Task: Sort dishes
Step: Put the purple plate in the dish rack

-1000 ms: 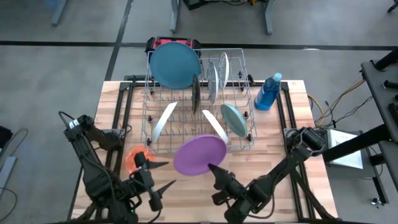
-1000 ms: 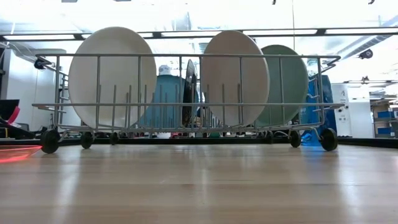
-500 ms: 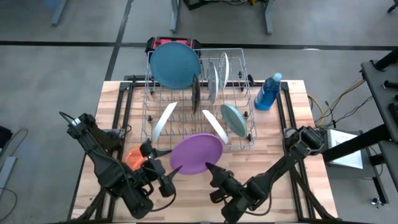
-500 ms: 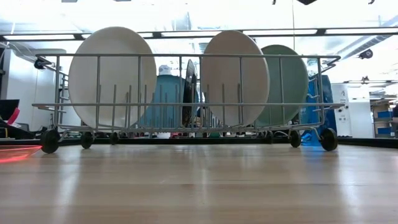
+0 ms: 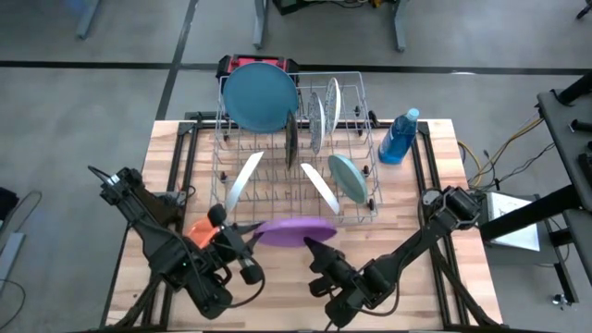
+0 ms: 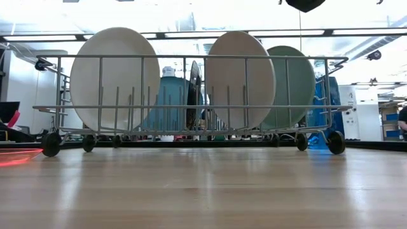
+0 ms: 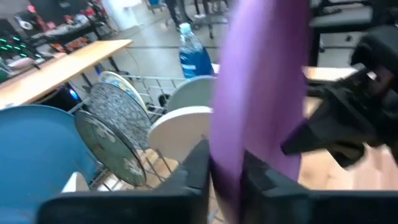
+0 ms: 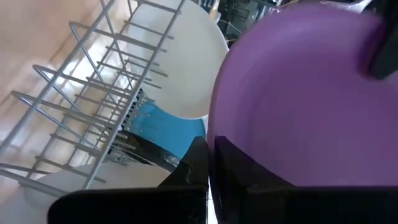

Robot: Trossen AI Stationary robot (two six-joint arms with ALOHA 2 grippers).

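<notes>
The left gripper (image 5: 242, 228) is clamped on the near-left rim of the purple plate (image 5: 298, 230); its wrist view shows both fingers (image 7: 194, 163) pinching the edge. The right gripper (image 5: 313, 246) is clenched on the same plate's near-right rim, so both arms hold it at once. The plate hangs tilted nearly on edge in the air, over the table (image 5: 444, 185) just in front of the wire rack (image 5: 361, 111), towards the near edge.

Beside the left gripper, a small orange plate (image 5: 199, 229) lies on the table near the left edge. In the rack stand two white plates (image 6: 114, 70), a teal-green plate (image 5: 350, 176), a black-and-white patterned plate (image 5: 317, 120) and, at the far side, a large blue plate (image 5: 262, 95). A blue bottle (image 5: 399, 137) stands by the rack's far-right corner.

The step in hand looks like a handover or a shared re-orientation of the purple plate before racking, though which arm will carry on is unclear. Next, one gripper probably needs to let go, and the other must bring the plate upright and lower it into a free slot between the wires without striking the white plates at the front.
</notes>
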